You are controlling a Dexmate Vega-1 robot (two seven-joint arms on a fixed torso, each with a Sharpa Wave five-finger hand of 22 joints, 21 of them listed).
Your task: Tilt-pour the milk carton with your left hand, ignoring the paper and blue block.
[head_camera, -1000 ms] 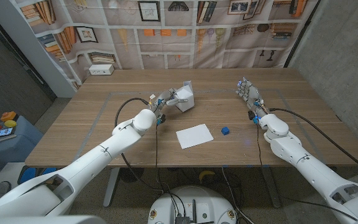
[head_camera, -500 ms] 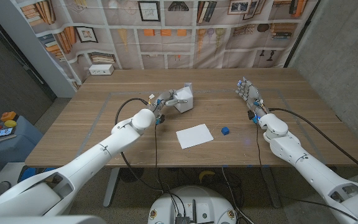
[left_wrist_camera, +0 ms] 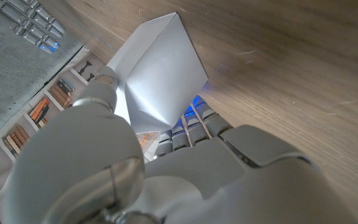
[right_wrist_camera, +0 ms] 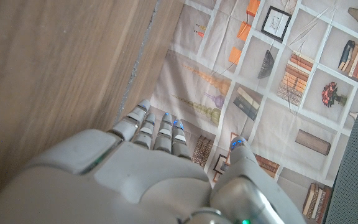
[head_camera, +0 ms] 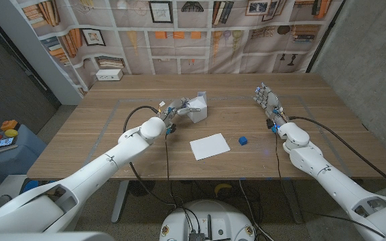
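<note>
The white milk carton [head_camera: 198, 107] is at the table's far middle, leaning slightly, with my left hand open around it from its left side. In the left wrist view the carton [left_wrist_camera: 157, 74] sits between the thumb and the fingers [left_wrist_camera: 194, 121] of the left hand [left_wrist_camera: 166, 174], close above the wood. I cannot tell whether its base touches the table. My right hand [head_camera: 268, 100] is held at the far right with straight fingers and nothing in it; the right hand [right_wrist_camera: 148, 168] shows the same in its wrist view.
A white sheet of paper [head_camera: 210, 146] lies in the table's middle, nearer than the carton. A small blue block [head_camera: 243, 140] sits just right of it. The wooden table [head_camera: 99, 140] has bare wood on its left side.
The carton at my left hand has shifted slightly to the left and stands a little more upright. The right hand has not moved.
</note>
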